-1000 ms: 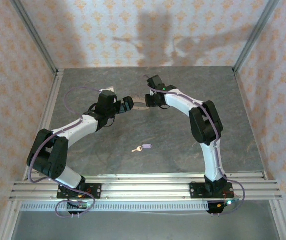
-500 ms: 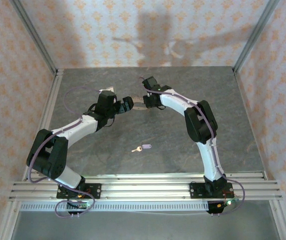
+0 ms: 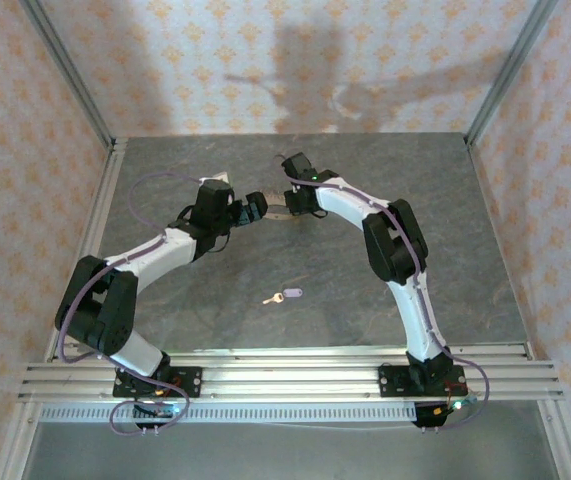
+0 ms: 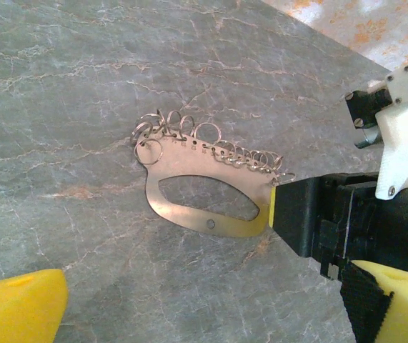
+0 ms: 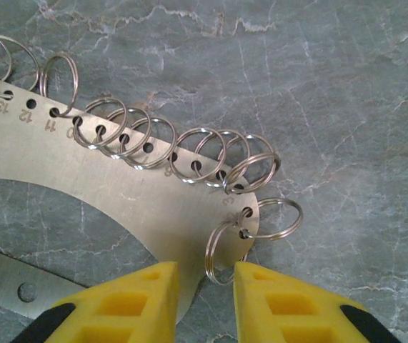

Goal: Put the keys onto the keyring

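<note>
The keyring [image 4: 211,225] [image 3: 278,211] is a flat oval metal plate lying on the table, with several small split rings fringing its far edge. It lies between the two grippers. My right gripper [image 5: 205,293] stands over the plate's numbered end [image 5: 139,193], its yellow pads a narrow gap apart, with the plate's tip and one split ring [image 5: 221,250] between them. That gripper's dark finger [image 4: 300,214] meets the plate's right end. My left gripper [image 4: 204,314] hangs wide open just short of the plate, holding nothing. The gold key [image 3: 287,295] lies with a lilac tag nearer the arm bases.
The grey marbled table [image 3: 365,290] is walled by patterned panels at the back and sides. An aluminium rail [image 3: 285,365] carrying both arm bases runs along the near edge.
My right wrist has shifted slightly left along the keyring's end and its jaws have narrowed a little. The left arm, the keyring and the key have stayed put.
</note>
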`<state>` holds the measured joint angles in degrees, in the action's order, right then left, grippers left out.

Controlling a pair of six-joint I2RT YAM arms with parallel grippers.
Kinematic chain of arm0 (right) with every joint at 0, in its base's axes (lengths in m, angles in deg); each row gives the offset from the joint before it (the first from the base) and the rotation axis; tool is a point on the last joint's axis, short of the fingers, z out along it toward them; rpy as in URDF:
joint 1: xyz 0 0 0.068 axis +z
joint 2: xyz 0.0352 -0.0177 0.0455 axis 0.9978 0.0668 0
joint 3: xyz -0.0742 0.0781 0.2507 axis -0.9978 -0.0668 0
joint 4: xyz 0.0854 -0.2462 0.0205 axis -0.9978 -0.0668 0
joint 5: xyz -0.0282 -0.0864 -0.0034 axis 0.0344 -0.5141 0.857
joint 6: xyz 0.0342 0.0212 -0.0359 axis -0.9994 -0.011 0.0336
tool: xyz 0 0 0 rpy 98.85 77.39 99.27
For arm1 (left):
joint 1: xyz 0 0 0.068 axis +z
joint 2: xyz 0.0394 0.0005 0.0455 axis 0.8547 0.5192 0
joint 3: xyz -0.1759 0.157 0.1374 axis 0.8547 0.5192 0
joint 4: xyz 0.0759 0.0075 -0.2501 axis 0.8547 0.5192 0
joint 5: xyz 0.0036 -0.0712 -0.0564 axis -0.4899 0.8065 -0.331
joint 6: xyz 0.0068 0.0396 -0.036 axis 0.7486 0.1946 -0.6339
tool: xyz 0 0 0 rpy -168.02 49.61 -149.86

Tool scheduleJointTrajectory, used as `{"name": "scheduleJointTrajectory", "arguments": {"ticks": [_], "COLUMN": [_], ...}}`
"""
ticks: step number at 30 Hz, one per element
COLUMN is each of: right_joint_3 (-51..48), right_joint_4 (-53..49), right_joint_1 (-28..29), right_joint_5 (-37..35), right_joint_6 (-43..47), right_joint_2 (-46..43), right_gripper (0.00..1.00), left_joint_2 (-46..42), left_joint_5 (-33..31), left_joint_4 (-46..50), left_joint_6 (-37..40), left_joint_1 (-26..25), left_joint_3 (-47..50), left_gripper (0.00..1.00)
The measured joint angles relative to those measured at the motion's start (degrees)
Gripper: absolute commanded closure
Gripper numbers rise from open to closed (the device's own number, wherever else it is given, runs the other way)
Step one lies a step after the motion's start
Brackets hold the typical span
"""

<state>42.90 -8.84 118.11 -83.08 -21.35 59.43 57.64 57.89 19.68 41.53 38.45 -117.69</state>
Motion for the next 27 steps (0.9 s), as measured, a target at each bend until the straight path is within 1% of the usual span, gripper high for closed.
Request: {"name": "scheduleJointTrajectory", "arguments": {"ticks": [7, 27], "right_joint_3": [2.36, 2.08], "right_joint_4": [-0.39, -0.96], "right_joint_1": [0.00, 0.00], "right_joint_5": [-1.77, -2.23], "right_joint_6": [0.70, 0.87], "right_joint_2": [0.68, 1.68], "right_gripper": [0.76, 0.76], "left_joint_2": [0.11, 0.42], "left_joint_5": [0.00, 0.00], "left_joint_4": [0.00, 0.00], "left_joint_6": [0.11, 0.15], "left_joint_1": [0.00, 0.00], "left_joint_3": [-0.07, -0.11], "left_gripper": [0.00, 0.00]}}
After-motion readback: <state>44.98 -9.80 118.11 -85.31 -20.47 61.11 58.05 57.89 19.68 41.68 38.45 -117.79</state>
